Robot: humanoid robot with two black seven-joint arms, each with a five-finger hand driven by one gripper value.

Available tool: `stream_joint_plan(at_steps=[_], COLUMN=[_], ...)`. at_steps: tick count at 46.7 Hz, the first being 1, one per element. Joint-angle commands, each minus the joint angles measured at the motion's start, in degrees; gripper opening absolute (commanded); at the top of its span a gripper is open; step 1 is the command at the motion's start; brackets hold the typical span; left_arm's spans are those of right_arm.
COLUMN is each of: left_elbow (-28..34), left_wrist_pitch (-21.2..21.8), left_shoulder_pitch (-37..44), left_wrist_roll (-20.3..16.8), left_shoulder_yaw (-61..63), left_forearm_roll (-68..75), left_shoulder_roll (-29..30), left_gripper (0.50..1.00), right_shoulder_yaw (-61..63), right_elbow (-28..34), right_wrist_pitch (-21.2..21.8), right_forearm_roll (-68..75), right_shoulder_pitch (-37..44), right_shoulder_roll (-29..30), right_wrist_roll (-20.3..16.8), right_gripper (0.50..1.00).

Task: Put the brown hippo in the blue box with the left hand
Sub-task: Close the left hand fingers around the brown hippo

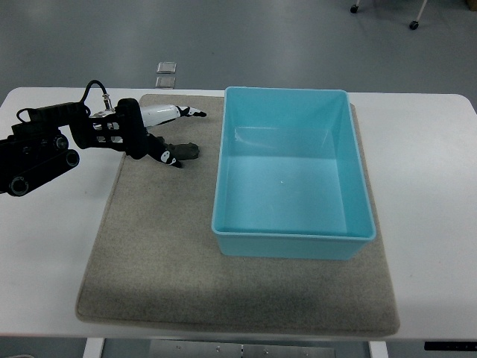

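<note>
Under your left hand (153, 134), fingers spread wide around the small dark brown hippo toy (186, 151); no grip yet. Right of it, the light-blue plastic box (291, 235) holds nothing.

Before me, one white tabletop (432, 164). On it, one grey felt mat (149, 253), laid centrally. Beyond the far edge at 11 o'clock, two small clear squares (165, 73) on grey floor (246, 37). At 1 o'clock, caster wheels (414, 24).

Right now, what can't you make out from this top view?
- Hippo: most of it shows between the left hand's open fingers; the hand hides the rest.
- Right arm: outside the picture.
- Blue box: near wall hides the mat behind it.
</note>
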Motion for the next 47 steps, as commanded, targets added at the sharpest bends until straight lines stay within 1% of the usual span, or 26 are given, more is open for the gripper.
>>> stream_joint_plan(at_steps=[1,8,10,16,17,18,22,24,27,29,31,35,47], left_elbow=[0.01,0.1,0.18,0.1,0.1,0.1,0.1,0.1,0.1,0.1,0.1,0.1,0.1], left_wrist_pitch=[0.18,0.36,0.36,2.55,2.73,2.99,3.35,3.61,4.22,4.4,4.49,4.49,4.49], left_shoulder_pitch=[0.05,-0.03,-0.04,0.23,0.23,0.23,0.05,-0.04,-0.21,-0.3,-0.3,-0.39,-0.56], left_wrist_roll=[-0.09,-0.09,-0.09,-0.09,-0.09,-0.09,-0.09,-0.09,-0.09,-0.09,-0.09,-0.09,-0.09], left_shoulder_yaw=[0.25,0.25,0.25,0.34,0.34,0.51,1.83,2.53,2.97,3.24,3.41,3.59,3.59], left_forearm_roll=[1.01,3.82,3.91,4.0,4.0,4.0,4.0,4.0,4.0,4.09,4.0,4.0,4.0], left_shoulder_roll=[0.0,0.0,0.0,0.0,0.0,0.0,0.0,0.0,0.0,0.0,0.0,0.0,0.0], left_gripper=[0.981,0.969,0.947,0.934,0.926,0.907,0.891,0.859,0.853,0.823,0.816,0.784,0.782], right_shoulder_yaw=[-0.04,0.05,0.05,0.05,0.05,-0.04,-0.04,-0.04,-0.04,-0.04,-0.04,-0.04,0.05], right_elbow=[0.0,0.0,0.0,0.0,0.0,0.0,0.0,0.0,0.0,0.0,0.0,0.0,0.0], right_wrist_pitch=[0.0,0.0,0.0,0.0,0.0,0.0,0.0,0.0,0.0,0.0,0.0,0.0,0.0], right_forearm_roll=[0.02,-0.07,-0.07,0.02,-0.07,-0.07,-0.07,-0.07,0.02,-0.07,-0.07,-0.07,-0.07], right_shoulder_pitch=[0.0,0.0,0.0,0.0,0.0,0.0,0.0,0.0,0.0,0.0,0.0,0.0,0.0], right_shoulder_roll=[0.0,0.0,0.0,0.0,0.0,0.0,0.0,0.0,0.0,0.0,0.0,0.0,0.0], right_wrist_roll=[0.01,0.01,0.01,0.01,0.01,0.01,0.01,0.01,0.01,0.01,0.01,0.01,0.01], right_gripper=[0.936,0.936,0.936,0.936,0.936,0.936,0.936,0.936,0.936,0.936,0.936,0.936,0.936])
